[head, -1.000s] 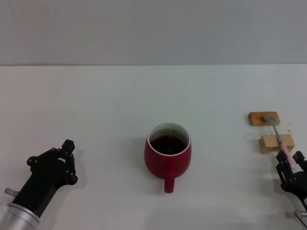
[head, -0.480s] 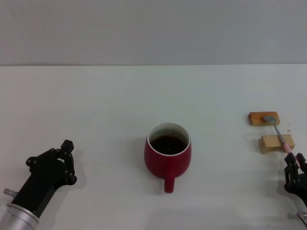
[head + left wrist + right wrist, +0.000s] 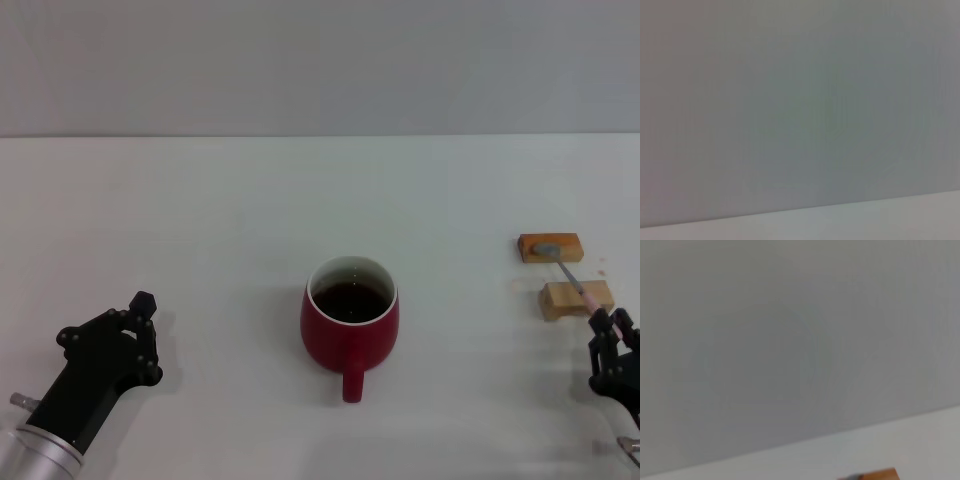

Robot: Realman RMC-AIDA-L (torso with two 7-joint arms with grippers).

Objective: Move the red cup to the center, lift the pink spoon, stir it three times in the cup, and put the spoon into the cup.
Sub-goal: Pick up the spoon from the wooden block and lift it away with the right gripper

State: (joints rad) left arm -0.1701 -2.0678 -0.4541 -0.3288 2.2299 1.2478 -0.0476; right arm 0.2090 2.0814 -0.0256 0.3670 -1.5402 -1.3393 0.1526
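Observation:
The red cup (image 3: 350,322) stands at the middle of the table, holding dark liquid, its handle towards me. The pink spoon (image 3: 573,275) lies across two tan wooden blocks at the right, its grey bowl on the far block. My right gripper (image 3: 612,338) is at the near end of the pink handle and shut on it. My left gripper (image 3: 118,338) is shut and empty, low at the near left, well apart from the cup. The wrist views show mostly wall.
The far wooden block (image 3: 550,247) and the near wooden block (image 3: 575,299) sit close together at the right; a corner of one block (image 3: 875,474) shows in the right wrist view. The white table (image 3: 200,220) ends at a grey wall behind.
My right gripper rose slightly at the spoon's handle end. The spoon pivoted, its bowl sliding left on the far block. The cup and left arm have not moved.

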